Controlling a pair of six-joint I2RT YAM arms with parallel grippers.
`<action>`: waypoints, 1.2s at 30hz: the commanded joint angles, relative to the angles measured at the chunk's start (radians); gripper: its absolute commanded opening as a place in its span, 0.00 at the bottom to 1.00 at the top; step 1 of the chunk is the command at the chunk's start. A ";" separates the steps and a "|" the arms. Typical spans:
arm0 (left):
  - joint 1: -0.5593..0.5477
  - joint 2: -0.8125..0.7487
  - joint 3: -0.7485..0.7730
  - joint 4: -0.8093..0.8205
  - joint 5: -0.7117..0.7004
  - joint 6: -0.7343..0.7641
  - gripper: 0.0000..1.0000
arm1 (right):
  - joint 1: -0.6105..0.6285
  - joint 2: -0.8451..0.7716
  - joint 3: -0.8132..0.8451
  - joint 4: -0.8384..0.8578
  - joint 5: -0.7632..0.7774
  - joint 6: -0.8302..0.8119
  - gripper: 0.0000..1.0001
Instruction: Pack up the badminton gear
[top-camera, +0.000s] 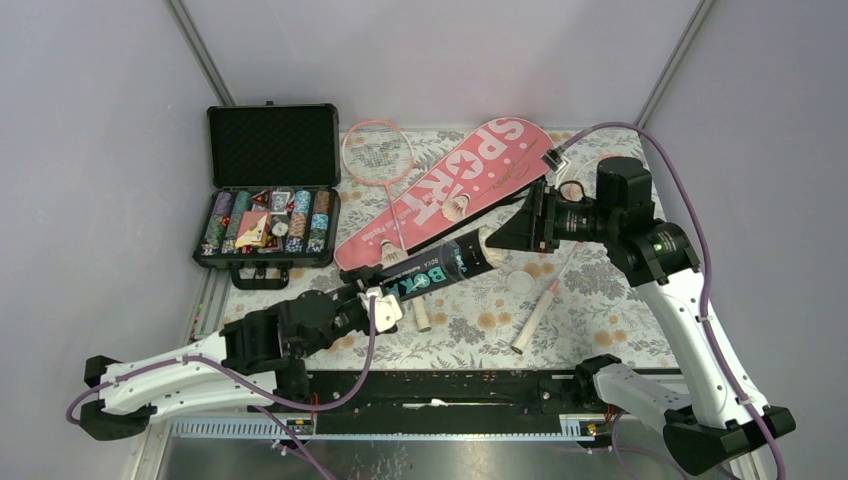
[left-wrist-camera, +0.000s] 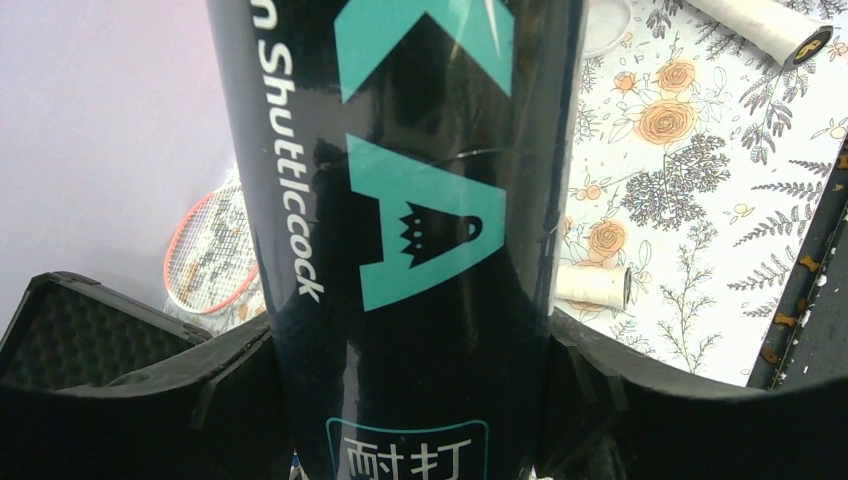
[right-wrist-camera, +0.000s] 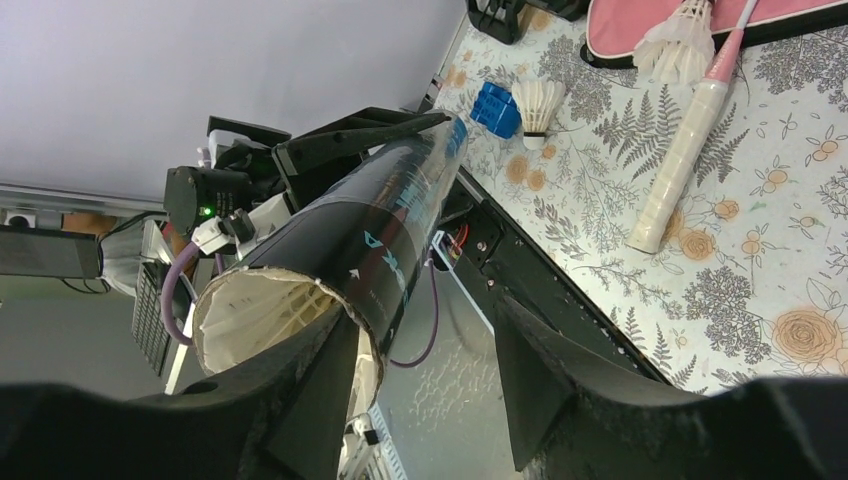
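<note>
Left gripper (top-camera: 385, 297) clamps the black tube (top-camera: 440, 268) mid-table, aiming its open mouth at the right gripper (top-camera: 505, 235), whose jaws are part open near the rim. A shuttlecock (right-wrist-camera: 270, 300) sits inside, likely ready for more.

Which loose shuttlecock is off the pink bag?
The shuttlecock beside the blue block, on the floral cloth. The other two sit on the pink bag: one mid-bag, one at its near end.
</note>
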 joint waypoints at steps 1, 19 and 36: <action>-0.005 -0.007 0.003 0.166 0.020 0.004 0.39 | 0.023 0.033 -0.013 0.024 0.004 -0.044 0.58; -0.003 -0.021 -0.087 0.149 -0.088 0.051 0.38 | 0.080 0.012 0.028 0.095 0.086 0.027 0.68; -0.003 -0.097 -0.163 0.103 -0.254 0.071 0.38 | 0.021 0.003 -0.222 0.278 0.470 0.080 0.63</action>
